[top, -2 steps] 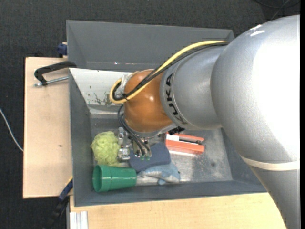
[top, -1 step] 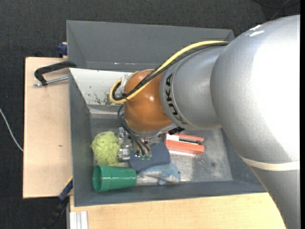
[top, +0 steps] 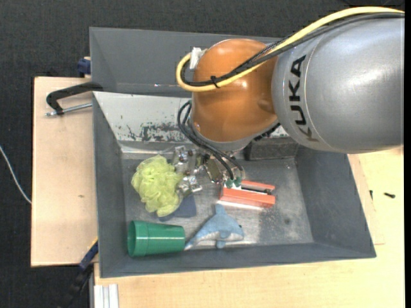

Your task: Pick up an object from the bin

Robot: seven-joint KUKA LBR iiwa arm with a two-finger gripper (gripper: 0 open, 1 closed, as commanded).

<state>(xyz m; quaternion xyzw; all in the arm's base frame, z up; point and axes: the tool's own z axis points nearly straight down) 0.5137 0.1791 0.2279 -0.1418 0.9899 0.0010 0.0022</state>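
Observation:
My gripper (top: 192, 175) reaches down into the middle of the bin, its metal fingers right beside a fluffy yellow-green puff (top: 157, 183) on its left. A dark blue flat piece (top: 187, 205) lies just under and in front of the fingers. An orange and red flat tool (top: 247, 195) lies immediately to the right of the gripper. Whether anything sits between the fingers is hidden by the wrist.
A green plastic cup (top: 154, 238) lies on its side at the bin's front left. A light blue shark-shaped toy (top: 219, 230) lies at the front centre. A dark grey block (top: 273, 149) sits at the back right under the arm.

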